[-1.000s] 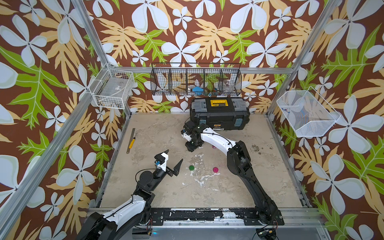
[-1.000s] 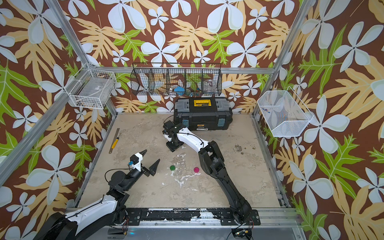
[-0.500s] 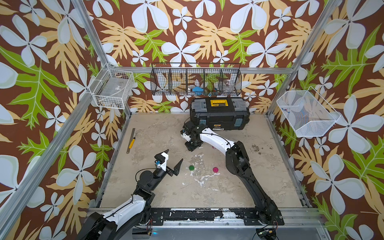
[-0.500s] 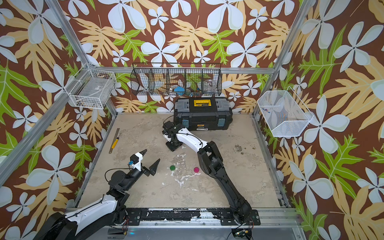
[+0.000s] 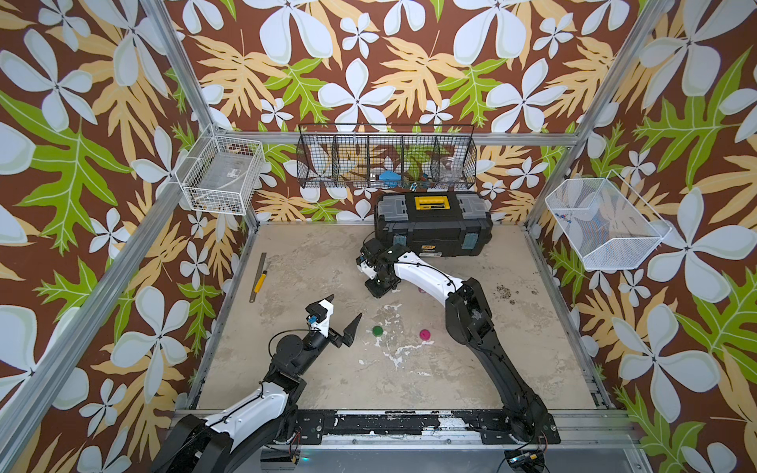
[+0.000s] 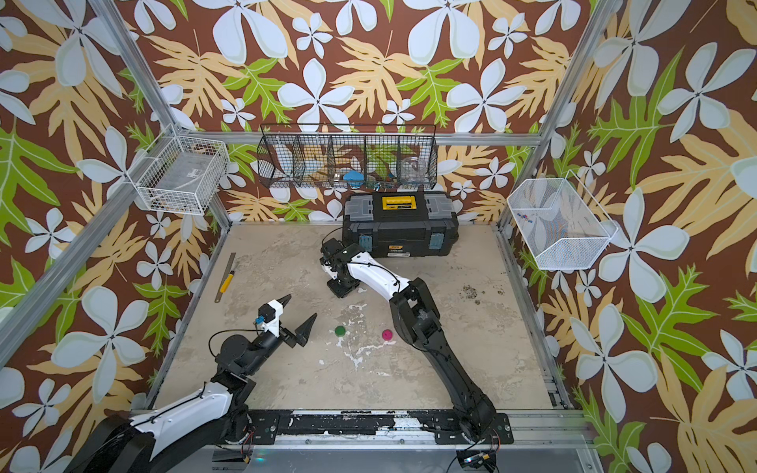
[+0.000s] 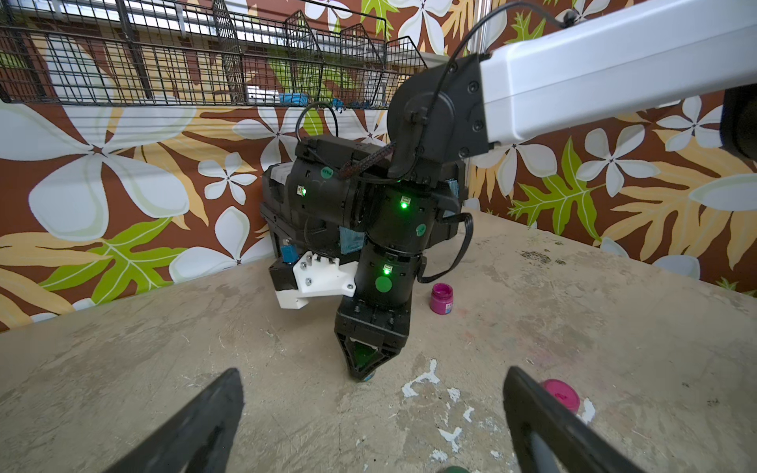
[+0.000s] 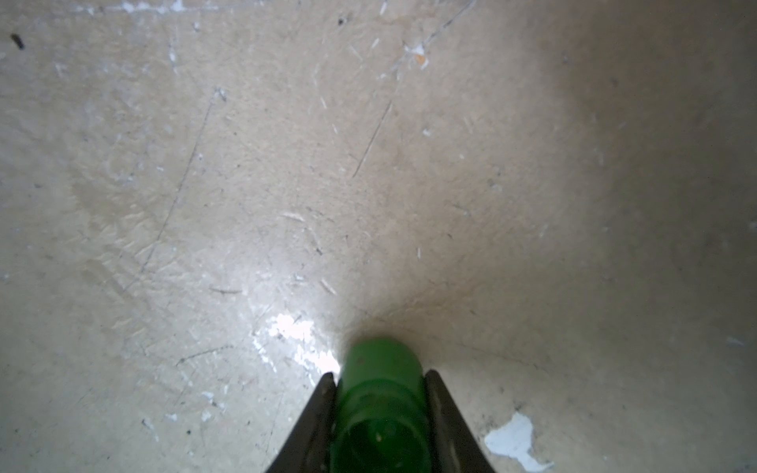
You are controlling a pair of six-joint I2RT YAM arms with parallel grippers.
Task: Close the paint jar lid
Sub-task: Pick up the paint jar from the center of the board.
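Right claw [image 8: 379, 379] is clamped tight on the green paint jar [image 8: 381, 393]. Both jaws press its sides. We look down into an open mouth, with no lid on it. In both top views the right claw [image 5: 379, 288] points straight down at the far-centre tabletop [image 5: 545, 348], just in front of the black toolbox [image 5: 434, 225]. In the left wrist view the jar's base sits on or just off the tabletop; we cannot tell which.

Green lid [image 5: 377, 331] lies loose nearer to us, well apart from the jar, with a pink lid [image 5: 425, 334] to its right. A pink jar [image 7: 442, 298], which looks uncapped too, stands near the right claw, on its right.

Left claw [image 5: 345, 309] gapes wide and holds nothing. It hovers just left of the green lid and points toward it.

Our read of the step: the jar is secured, the lid is not yet picked up, and the task is at an early stage.

Next move, as we judge it: the left claw drops over the green lid, pinches its rim and carries it to the jar mouth. That calls for a level lid, centred over the threads. A twist then follows while the right claw keeps the jar from turning. We note the colour match: the green lid, not the pink one beside it.
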